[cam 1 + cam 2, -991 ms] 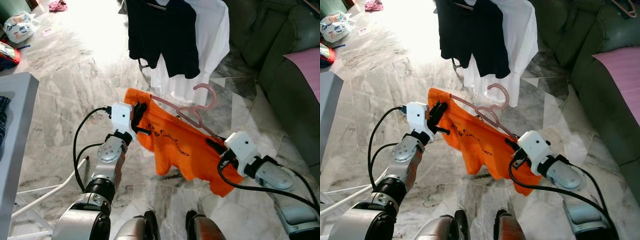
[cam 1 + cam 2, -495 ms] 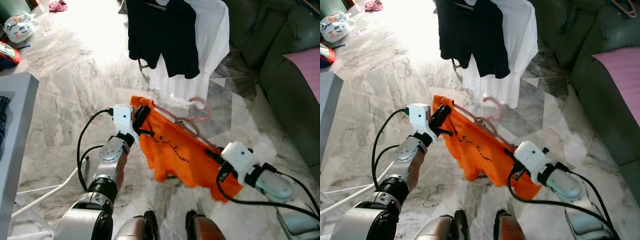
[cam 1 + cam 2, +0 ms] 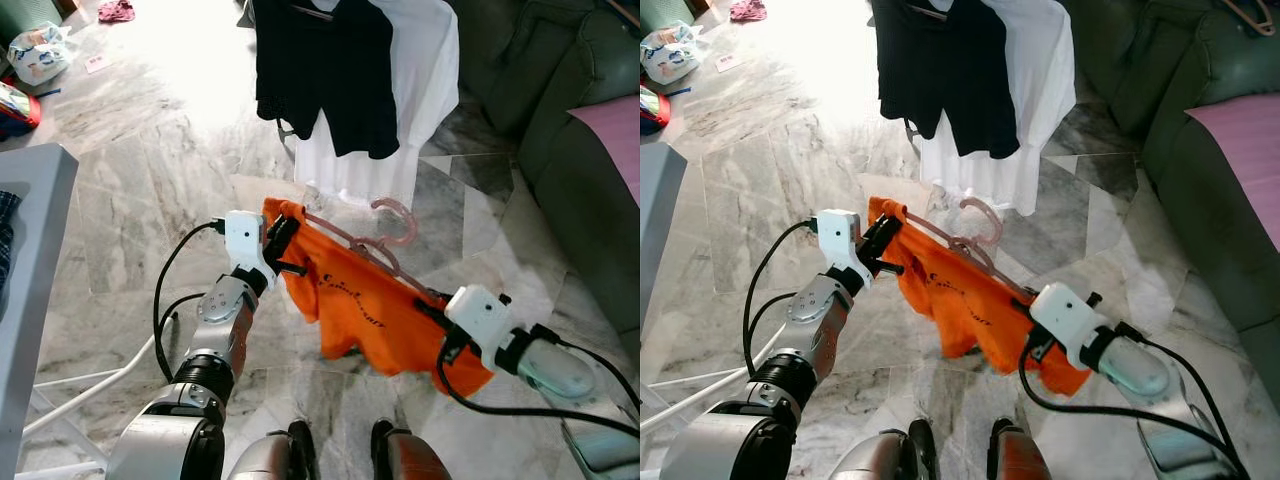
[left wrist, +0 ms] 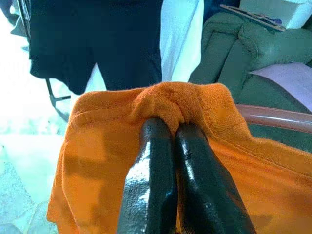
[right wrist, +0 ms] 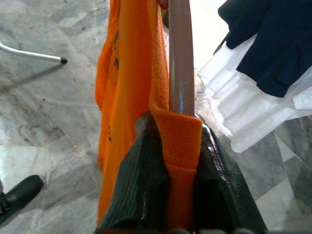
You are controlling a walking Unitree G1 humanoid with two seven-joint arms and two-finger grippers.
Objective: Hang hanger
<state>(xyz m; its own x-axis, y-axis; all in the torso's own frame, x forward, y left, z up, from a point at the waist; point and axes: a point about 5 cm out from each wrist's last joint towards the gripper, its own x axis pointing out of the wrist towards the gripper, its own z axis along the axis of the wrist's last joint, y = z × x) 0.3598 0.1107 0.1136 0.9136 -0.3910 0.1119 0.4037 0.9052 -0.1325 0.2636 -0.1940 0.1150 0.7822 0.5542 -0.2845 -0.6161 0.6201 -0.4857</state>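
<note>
An orange shirt [image 3: 375,305] hangs on a pink plastic hanger [image 3: 385,240], stretched between my two arms above the marble floor. My left gripper [image 3: 280,235] is shut on the shirt's left shoulder; the wrist view shows its fingers [image 4: 168,170] pinching a bunch of orange cloth [image 4: 161,100] beside the hanger's arm [image 4: 273,117]. My right gripper [image 3: 432,305] is shut on the shirt's other shoulder and the hanger bar [image 5: 180,63], with the cloth [image 5: 178,136] clamped between the pads. The hook [image 3: 985,215] points toward the rack ahead.
A black shirt [image 3: 325,70] and a white shirt [image 3: 420,90] hang on a rack straight ahead. A dark green sofa [image 3: 570,110] with a pink cushion [image 3: 615,135] lies to the right. A grey table edge [image 3: 30,260] is at left; bags [image 3: 35,55] lie on the floor far left.
Both grippers keep their hold. The shirt and hanger have hardly moved.
</note>
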